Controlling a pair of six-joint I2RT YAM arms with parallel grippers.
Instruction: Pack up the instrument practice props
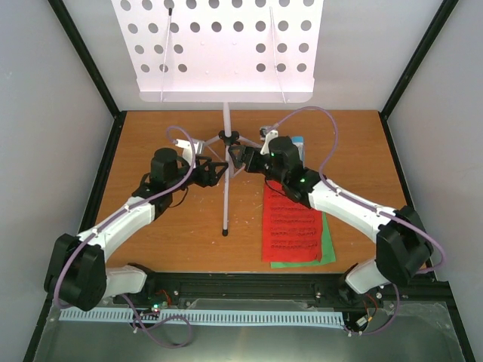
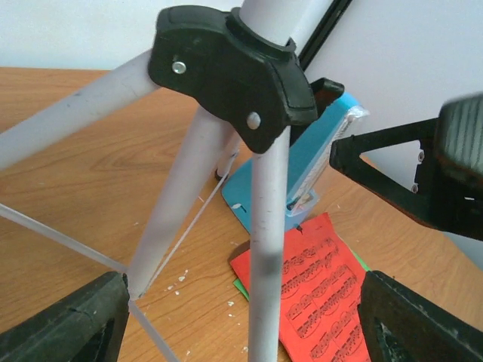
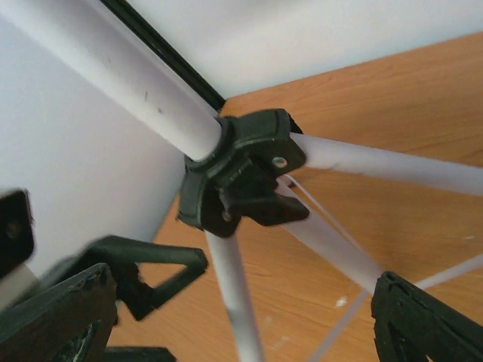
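1. Left gripper — jaws wide, holding nothing, set about a leg of the music stand, which stands mid-table; a sideways nudge could topple it.
2. Right gripper: wide, empty, beside the hub; the top-heavy tray overhangs.
3. Metronome and red pages lie right of the stand — in its likely fall path; free table lies left.

This is a robotics lab test cell: a wooden table boxed in by plain white wall panels on black frame posts beyond and to either side of the left gripper and right gripper, with a black mounting rail and slotted cable duct behind them.
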